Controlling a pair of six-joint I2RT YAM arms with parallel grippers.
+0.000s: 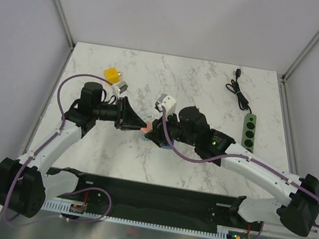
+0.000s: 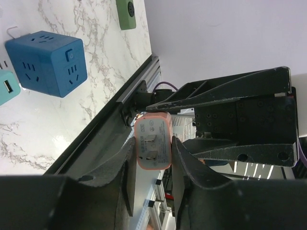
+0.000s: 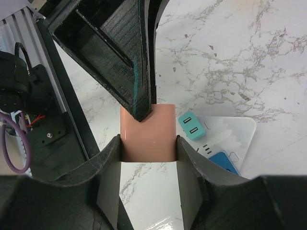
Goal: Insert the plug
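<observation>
Sharing pink plug (image 1: 144, 128), left claw (image 2: 153, 143) faces right claw (image 3: 147, 140).

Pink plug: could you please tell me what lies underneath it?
On the table below, a teal USB charger and the blue socket cube show around the pink plug. The spot directly beneath is covered.

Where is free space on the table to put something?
Free: far strip between yellow cube and black cord; near strip before the black rail. Crowded: centre, where left tool and right tool grip the pink plug near the blue cube.
</observation>
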